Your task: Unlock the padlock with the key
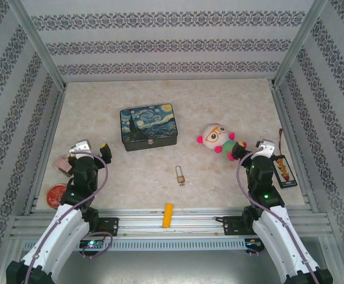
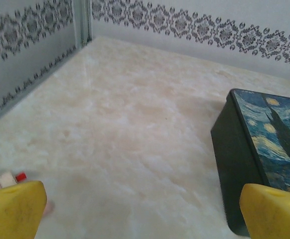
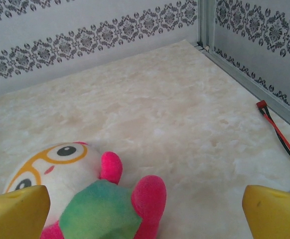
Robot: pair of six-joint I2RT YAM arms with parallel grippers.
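Note:
The small brass padlock [image 1: 179, 173] with its silvery shackle lies on the marbled table, near the middle front. A tiny dark key [image 1: 182, 184] rests just at its near side. My left gripper [image 1: 89, 149] hovers well to the padlock's left, open, its yellow fingertips [image 2: 15, 209] wide apart with bare table between them. My right gripper [image 1: 259, 149] is off to the padlock's right, also open. Its yellow fingertips [image 3: 18, 211] straddle the plush toy's legs without touching.
A starry-night tin [image 1: 148, 126] [image 2: 264, 149] sits behind the padlock. A plush toy [image 1: 216, 138] [image 3: 85, 194] lies beside my right gripper. An orange block [image 1: 168, 215] rests on the front rail. A pink item [image 1: 61, 163], a red disc [image 1: 57, 194] and a black wired device [image 1: 284, 168] sit at the sides.

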